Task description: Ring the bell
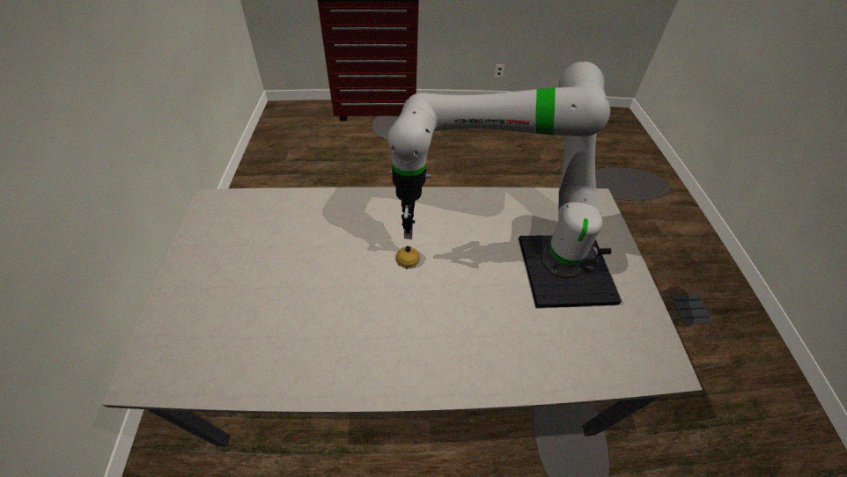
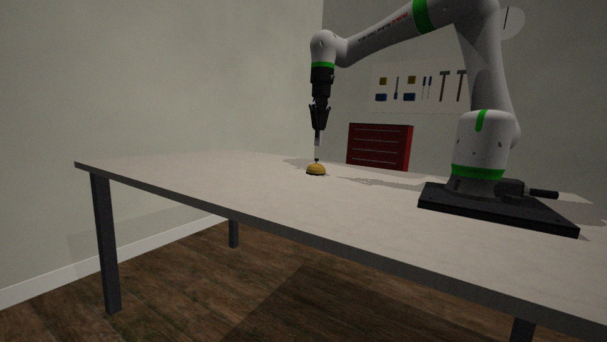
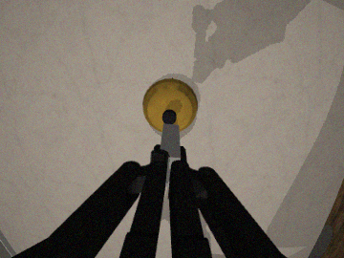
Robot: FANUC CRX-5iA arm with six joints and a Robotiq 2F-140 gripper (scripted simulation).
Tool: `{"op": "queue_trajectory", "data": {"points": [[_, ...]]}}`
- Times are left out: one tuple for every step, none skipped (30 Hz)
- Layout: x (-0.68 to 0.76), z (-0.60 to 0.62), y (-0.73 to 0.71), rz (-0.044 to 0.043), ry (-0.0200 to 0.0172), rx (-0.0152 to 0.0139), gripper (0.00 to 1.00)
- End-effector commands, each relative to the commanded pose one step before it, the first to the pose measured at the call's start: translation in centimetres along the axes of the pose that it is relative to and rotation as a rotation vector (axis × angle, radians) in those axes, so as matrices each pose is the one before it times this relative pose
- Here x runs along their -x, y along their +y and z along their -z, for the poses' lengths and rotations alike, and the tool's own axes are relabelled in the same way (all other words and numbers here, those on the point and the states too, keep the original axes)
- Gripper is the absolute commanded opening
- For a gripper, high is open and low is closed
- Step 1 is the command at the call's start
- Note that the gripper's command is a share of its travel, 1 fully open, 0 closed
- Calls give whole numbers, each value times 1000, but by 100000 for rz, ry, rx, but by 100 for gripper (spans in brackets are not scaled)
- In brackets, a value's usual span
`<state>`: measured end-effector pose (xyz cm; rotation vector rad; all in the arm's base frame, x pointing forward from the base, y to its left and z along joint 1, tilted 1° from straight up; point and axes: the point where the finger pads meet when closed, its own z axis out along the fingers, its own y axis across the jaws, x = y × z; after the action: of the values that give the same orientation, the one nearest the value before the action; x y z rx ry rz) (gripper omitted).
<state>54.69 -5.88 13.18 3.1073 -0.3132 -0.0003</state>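
Observation:
A small yellow dome bell [image 1: 408, 256] with a black button [image 1: 408, 248] on top sits near the middle of the table. It also shows in the exterior view [image 2: 315, 168] and in the wrist view [image 3: 170, 105], where its button [image 3: 170, 117] is just beyond the fingertips. My gripper [image 1: 408, 231] points straight down, directly above the button, with a short gap between the tips and the button. In the exterior view my gripper [image 2: 317, 143] hangs a little above the bell. My fingers [image 3: 170, 142] are shut together and empty.
The arm's dark base plate [image 1: 569, 271] is bolted to the table at the right. A red drawer cabinet [image 1: 368, 55] stands on the floor behind the table. Tools hang on the far wall [image 2: 418, 88].

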Motion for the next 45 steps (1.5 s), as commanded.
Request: {"op": "queue_trajectory", "data": {"points": [[-18,-393,51,4,48,0,0],[-1,-180,23,0,0,0,0],[-1,-184,23,0,0,0,0],[-1,-187,24,0,0,0,0],[-1,-190,24,0,0,0,0],[-1,-192,24,0,0,0,0],[-1,-193,24,0,0,0,0],[-1,-193,24,0,0,0,0],[-1,-192,24,0,0,0,0],[-1,-190,24,0,0,0,0],[-1,-188,24,0,0,0,0],[-1,-185,23,0,0,0,0],[0,0,0,0,0,0,0],[0,0,0,0,0,0,0],[-1,-180,23,0,0,0,0],[-1,-176,22,0,0,0,0],[-1,-170,21,0,0,0,0],[0,-164,21,0,0,0,0],[-1,-157,20,0,0,0,0],[-1,-149,19,0,0,0,0],[0,-141,18,0,0,0,0],[-1,-132,17,0,0,0,0],[-1,-123,16,0,0,0,0],[-1,-114,14,0,0,0,0],[0,-104,13,0,0,0,0],[0,-94,12,0,0,0,0],[-1,-85,11,0,0,0,0],[-1,-75,9,0,0,0,0],[0,-65,8,0,0,0,0],[0,0,0,0,0,0,0],[0,0,0,0,0,0,0],[0,-55,7,0,0,0,0],[0,-46,6,0,0,0,0],[0,-37,5,0,0,0,0],[0,-29,4,0,0,0,0],[0,-22,3,0,0,0,0],[0,-15,2,0,0,0,0],[0,-9,1,0,0,0,0],[0,-5,1,0,0,0,0],[0,-2,0,0,0,0,0],[0,0,0,0,0,0,0],[0,0,0,0,0,0,0],[0,0,0,0,0,0,0],[0,0,0,0,0,0,0],[0,0,0,0,0,0,0]]}}
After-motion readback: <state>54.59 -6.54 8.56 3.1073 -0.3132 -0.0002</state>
